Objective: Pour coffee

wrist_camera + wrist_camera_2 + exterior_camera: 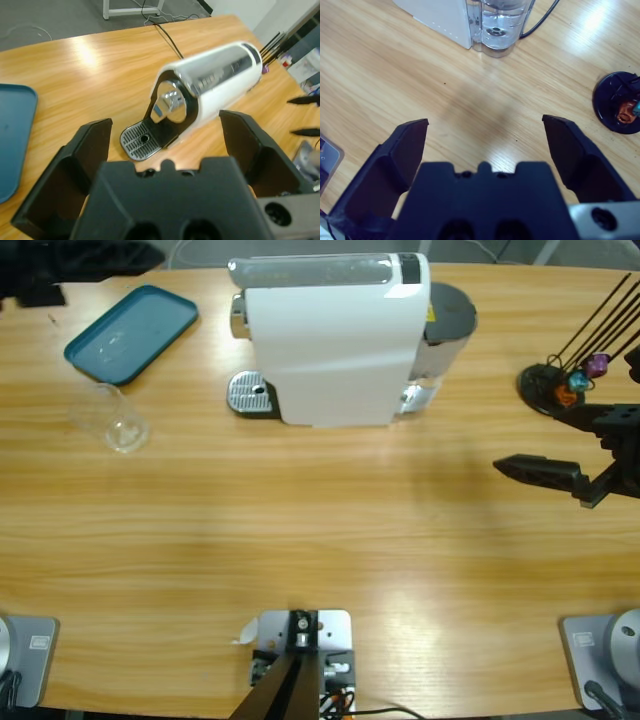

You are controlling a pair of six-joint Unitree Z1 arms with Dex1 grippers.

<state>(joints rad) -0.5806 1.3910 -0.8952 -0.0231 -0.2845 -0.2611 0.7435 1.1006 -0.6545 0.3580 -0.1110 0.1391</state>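
- The left claw point(165, 121) is wide open and holds nothing. Both black jaws are spread apart over bare wood.
- Straight ahead of the left claw is the front of the white coffee machine point(210, 85). Its chrome spout point(167, 102) hangs over the round drip grate point(141, 141). The machine's long body runs away from the claw and off to its right.
- A blue tray point(12, 135) lies off to the left claw's left, well apart from the grate.
- The right claw point(485, 122) is also wide open and empty. It looks across the table at the machine's clear water tank point(497, 22), with the black capsule stand point(617, 102) off to its right.
- No coffee shows in any view. There is no brown liquid under the spout, and the grate has nothing standing on it.
- The only vessel in sight is a clear glass point(115, 420), which looks empty. It sits on the table just beside the blue tray and well apart from the grate. I cannot tell whether it stands upright or lies tipped.
- The glass is out of both claws' own views. It lies on the spout end of the machine, the end the left claw faces. The right claw is beyond the tank end, with the whole machine between it and the glass.
- My judgement is that the left arm is the nearer one to fetch the glass, which lies on the blue tray's side of the left claw.
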